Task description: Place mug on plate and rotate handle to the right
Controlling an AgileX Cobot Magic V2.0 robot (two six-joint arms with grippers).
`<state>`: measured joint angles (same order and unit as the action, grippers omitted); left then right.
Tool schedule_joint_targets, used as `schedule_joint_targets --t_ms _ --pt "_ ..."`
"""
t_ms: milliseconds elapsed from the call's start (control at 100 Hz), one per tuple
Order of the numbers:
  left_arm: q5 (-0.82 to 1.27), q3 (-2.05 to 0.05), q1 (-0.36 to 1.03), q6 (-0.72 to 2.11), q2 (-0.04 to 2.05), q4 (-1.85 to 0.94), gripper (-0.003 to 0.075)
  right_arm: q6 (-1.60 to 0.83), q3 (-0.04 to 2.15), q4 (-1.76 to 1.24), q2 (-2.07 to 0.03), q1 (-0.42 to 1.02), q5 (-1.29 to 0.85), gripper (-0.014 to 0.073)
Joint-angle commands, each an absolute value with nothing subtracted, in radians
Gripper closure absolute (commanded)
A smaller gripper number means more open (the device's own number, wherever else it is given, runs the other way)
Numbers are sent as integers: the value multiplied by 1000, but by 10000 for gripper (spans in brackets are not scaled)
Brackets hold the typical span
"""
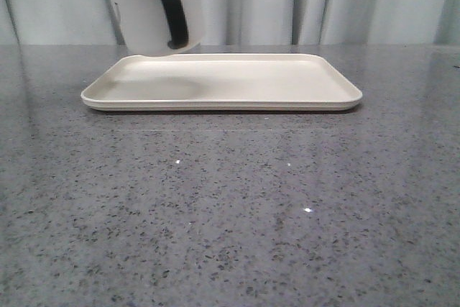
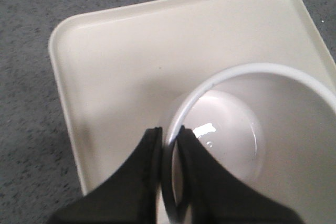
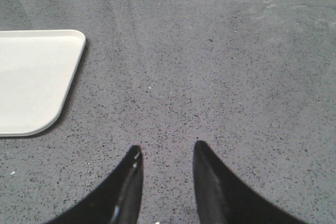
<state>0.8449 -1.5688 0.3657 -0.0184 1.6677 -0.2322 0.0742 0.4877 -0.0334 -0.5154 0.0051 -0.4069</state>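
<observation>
Grey speckled table (image 1: 230,213) bears plate (image 1: 237,80); mug (image 1: 147,8) hangs above.

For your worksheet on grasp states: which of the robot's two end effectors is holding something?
The left end effector: its fingers pinch the white mug's rim above the plate. The right end effector is open over bare table.

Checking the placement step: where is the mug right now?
In the front view the mug hangs tilted above the plate's left end, not touching it, its rim pinched by the left claw.
</observation>
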Motion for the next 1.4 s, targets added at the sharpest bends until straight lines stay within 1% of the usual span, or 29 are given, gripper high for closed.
schedule_joint_targets --t_ms 0,310,770,820,870,940,950,960,990,1060,1120,1300,1390 --pt "790 -1646 386 -25 1678 -257 739 77 525 -34 -527 4 -340 335" --pt "814 -1762 422 -25 1800 -256 739 77 525 -34 -527 4 -342 335" --pt "815 -1768 426 -25 1832 -256 734 77 525 -34 -527 4 -345 335" --pt "816 -1768 426 -12 1832 -256 710 77 525 -34 -527 4 -345 335" --pt "816 -1768 426 0 1832 -264 661 77 525 -34 -527 4 -347 335" --pt "816 -1768 426 0 1832 -274 565 77 525 -34 -527 4 -349 335" --pt "816 -1768 426 0 1832 -276 535 77 525 -34 -527 4 -351 335" --pt "816 -1768 426 0 1832 -276 535 77 525 -34 -527 4 -351 335" --pt "816 -1768 426 0 1832 -278 488 77 525 -34 -527 4 -353 335" --pt "816 -1768 426 0 1832 -278 419 77 525 -34 -527 4 -358 335" --pt "816 -1768 426 0 1832 -278 398 77 525 -34 -527 4 -361 335" --pt "809 -1768 426 6 1796 -278 402 77 562 -34 -545 6 -426 335" --pt "794 -1768 426 27 1761 -278 404 77 595 -34 -579 38 -447 335"
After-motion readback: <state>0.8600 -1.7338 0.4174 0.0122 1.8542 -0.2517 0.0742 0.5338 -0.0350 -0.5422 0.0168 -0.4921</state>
